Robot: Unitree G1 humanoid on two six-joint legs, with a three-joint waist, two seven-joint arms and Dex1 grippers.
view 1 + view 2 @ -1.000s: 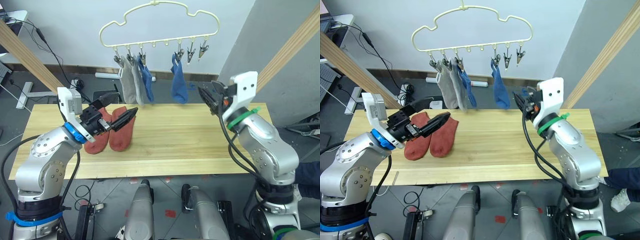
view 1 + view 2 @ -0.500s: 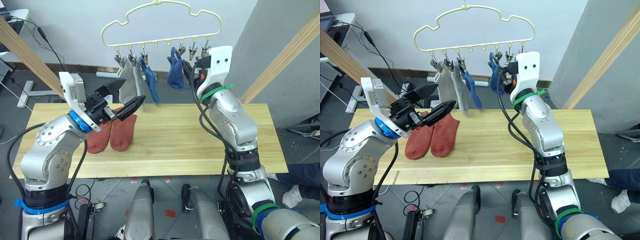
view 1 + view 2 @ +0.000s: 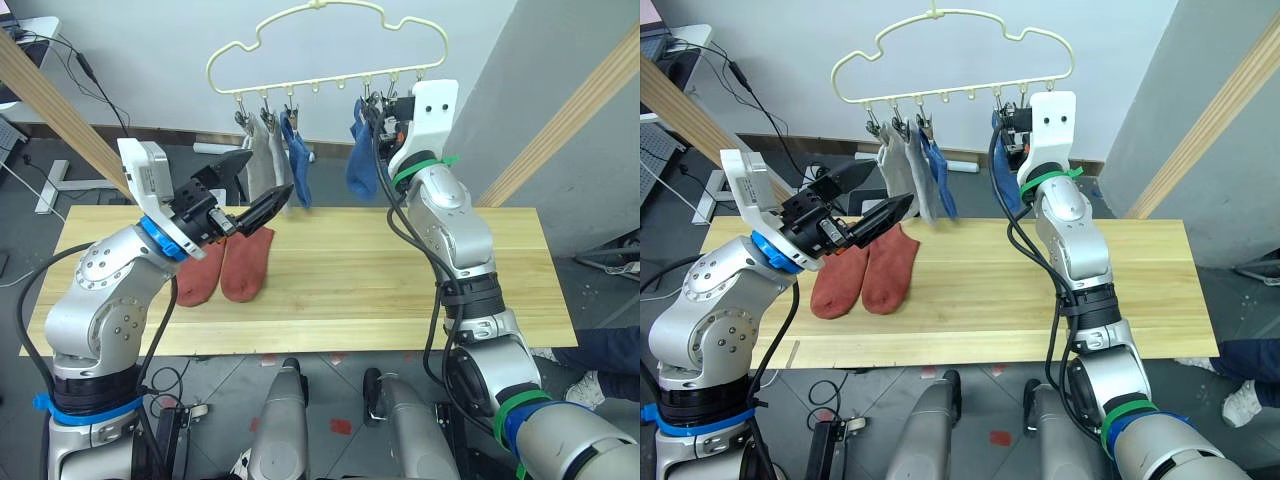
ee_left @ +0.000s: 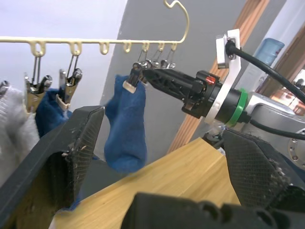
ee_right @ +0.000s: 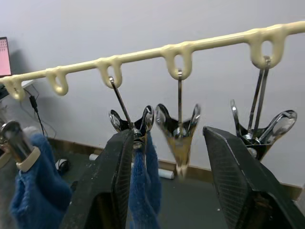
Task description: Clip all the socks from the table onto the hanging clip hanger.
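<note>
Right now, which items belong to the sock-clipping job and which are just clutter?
Job:
- rust-red socks on the table
- clip hanger
- grey socks and blue socks, already clipped
- empty clips

Clutter:
- wooden poles
- floor cables

A lab or workshop — loose cables (image 3: 95,85), desk legs (image 3: 52,185), bare grey floor (image 3: 20,215).

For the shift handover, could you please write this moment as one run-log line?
hung on clip hanger: two grey, two blue socks | on table: two rust-red socks | right end effector: open at empty clips | left end effector: open, empty
</note>
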